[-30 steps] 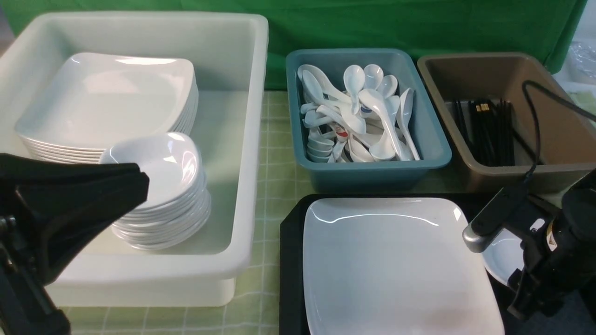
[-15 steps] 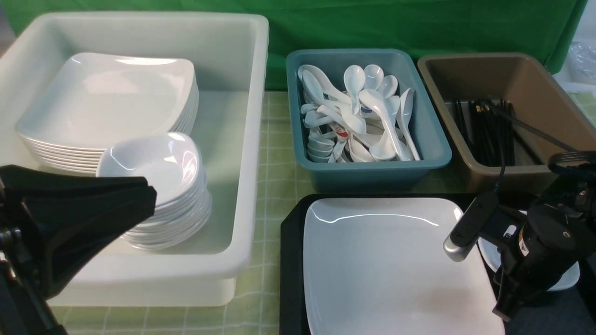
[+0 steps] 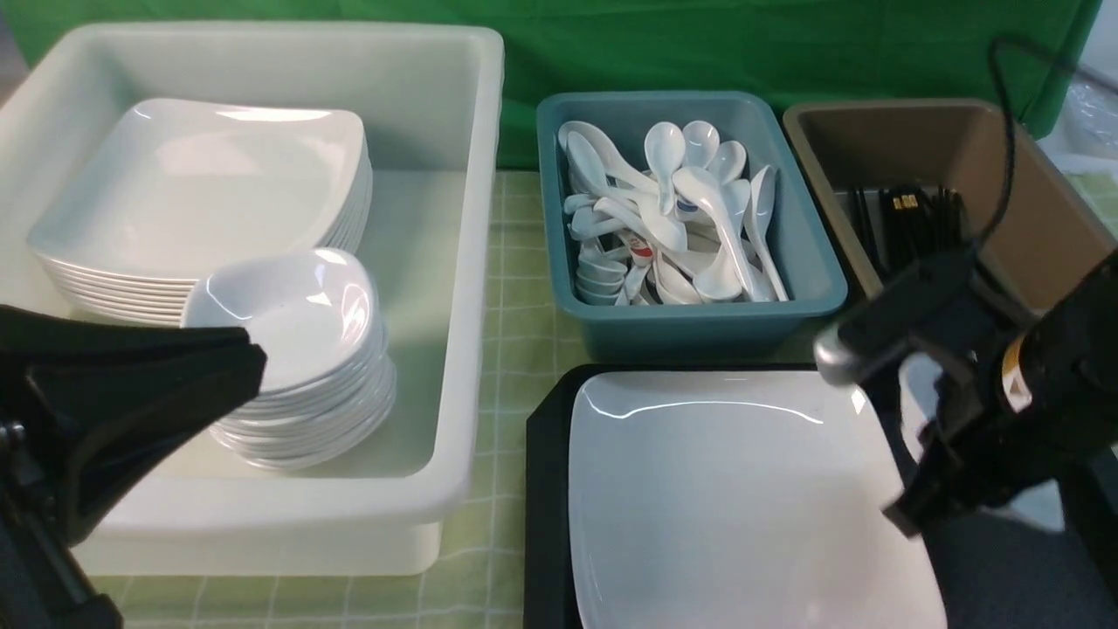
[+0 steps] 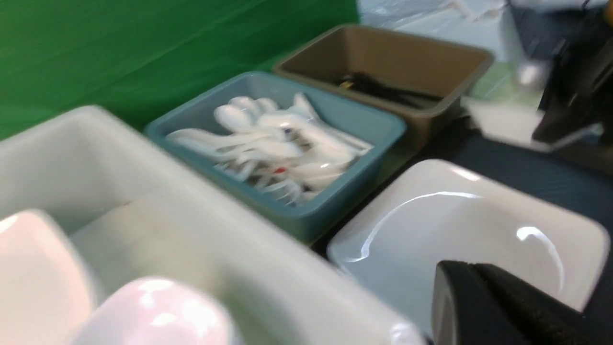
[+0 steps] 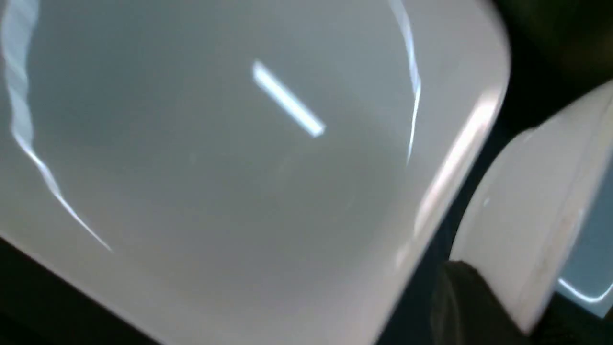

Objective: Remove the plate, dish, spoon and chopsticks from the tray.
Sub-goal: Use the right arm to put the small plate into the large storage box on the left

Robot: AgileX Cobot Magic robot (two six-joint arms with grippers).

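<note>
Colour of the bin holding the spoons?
Teal; the bin shows best in the front view.

The front camera looks forward and down from between the arms. The left wrist camera looks past the left claw (image 4: 479, 302) over the plate (image 4: 459, 225) to the blue bin (image 4: 306, 218) beyond. The right wrist camera hangs close above that plate, with the dish (image 5: 522, 211) beside the right claw (image 5: 459, 302). All three share the plate.

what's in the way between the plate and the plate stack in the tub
The tub's right wall stands between the plate on the tray and the plate stack, so the plate would have to go over it. The dish stack sits in front of the plate stack, close to that path. Nothing else visible blocks it.
</note>
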